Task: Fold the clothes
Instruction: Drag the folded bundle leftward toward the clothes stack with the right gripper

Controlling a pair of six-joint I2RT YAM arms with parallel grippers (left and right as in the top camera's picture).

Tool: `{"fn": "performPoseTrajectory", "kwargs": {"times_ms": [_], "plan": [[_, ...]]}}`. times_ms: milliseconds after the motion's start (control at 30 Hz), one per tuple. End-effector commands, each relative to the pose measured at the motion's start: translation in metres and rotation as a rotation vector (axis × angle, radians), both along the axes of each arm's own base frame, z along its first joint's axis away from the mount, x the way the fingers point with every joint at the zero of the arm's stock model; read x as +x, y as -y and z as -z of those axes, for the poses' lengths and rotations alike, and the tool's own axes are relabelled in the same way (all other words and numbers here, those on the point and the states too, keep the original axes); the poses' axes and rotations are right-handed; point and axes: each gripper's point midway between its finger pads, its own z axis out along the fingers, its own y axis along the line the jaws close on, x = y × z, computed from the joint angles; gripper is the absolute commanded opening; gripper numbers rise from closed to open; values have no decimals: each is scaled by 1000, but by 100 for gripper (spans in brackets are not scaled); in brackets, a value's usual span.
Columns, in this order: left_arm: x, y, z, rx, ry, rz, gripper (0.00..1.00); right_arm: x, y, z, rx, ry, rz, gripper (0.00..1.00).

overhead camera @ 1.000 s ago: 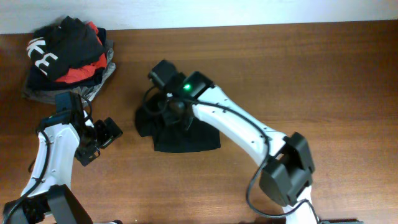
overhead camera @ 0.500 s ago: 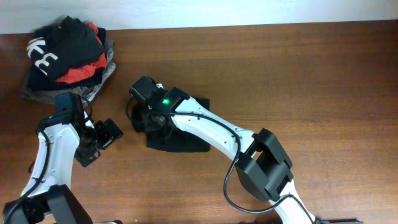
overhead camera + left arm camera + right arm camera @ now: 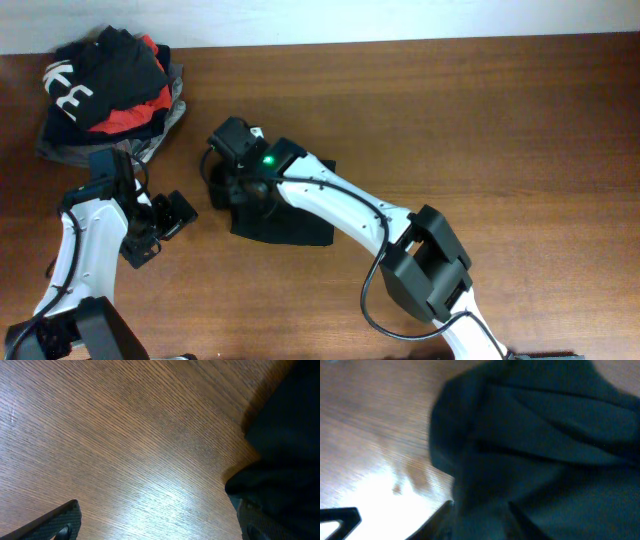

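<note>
On the left-middle of the bench, big change vs a sec ago: the right hand has swung from the centre of the black top over to its left edge, and the cloth has come along w/ it. The top now sits a bit further left and tighter, a rough rectangle w/ the right arm lying across it. From the right wrist cam the black top fills most of the view in stacked flaps, so at least one fold is in. The right hand is only partway open there, w/ black cloth showing between the jaws. One jaw sits right at the fabric edge and it's blurry, so I can't say 100% that nothing is snagged, but it looks like it's closing again, not gripping yet. Imo this fold pass is finishing, and next is prob a check on whether it needs another fold or a tidy.

The left hand hasn't budged: parked just left of the top, jaws spread as wide as they go, nothing in them. Its cam shows the left hand over bare wood w/ dark cloth, prob the black top, at the right edge.

Containers: none in view, no bin or basket. The other clothes are just a loose heap at the back-left corner, well apart from the top, same as before.
</note>
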Motion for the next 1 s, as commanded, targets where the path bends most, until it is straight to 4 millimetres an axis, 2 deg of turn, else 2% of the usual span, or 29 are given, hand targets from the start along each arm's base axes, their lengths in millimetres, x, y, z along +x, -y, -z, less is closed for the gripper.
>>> {"fn": "performPoseTrajectory", "kwargs": {"times_ms": [0, 67, 167, 233, 400, 467, 533, 700, 867, 967], "plan": [[-3, -1, 0, 6, -3, -1, 99, 19, 22, -69, 85, 53, 45, 22], [-3, -1, 0, 6, -2, -1, 99, 11, 29, -79, 107, 12, -12, 14], [-2, -1, 0, 7, 2, -1, 99, -5, 31, -78, 129, -68, -81, 16], [-2, -1, 0, 8, 4, -1, 99, -10, 35, -69, 88, -81, -112, 26], [-3, -1, 0, 7, 0, -1, 99, -19, 25, -55, 33, -68, -149, 37], [-3, -1, 0, 7, 0, -1, 99, -23, 19, -53, 17, -52, -159, 50], [-3, -1, 0, 7, 0, -1, 99, -26, 17, -51, -12, -29, -155, 57], [-3, -1, 0, 7, 0, -1, 99, -28, 15, -42, -69, -4, -112, 58], [-3, -2, 0, 8, 0, -2, 99, -32, 9, -13, -100, -48, -97, 54], [-5, -10, 1, 36, -9, -17, 99, -33, 2, -1, -106, -54, -103, 53]]}}
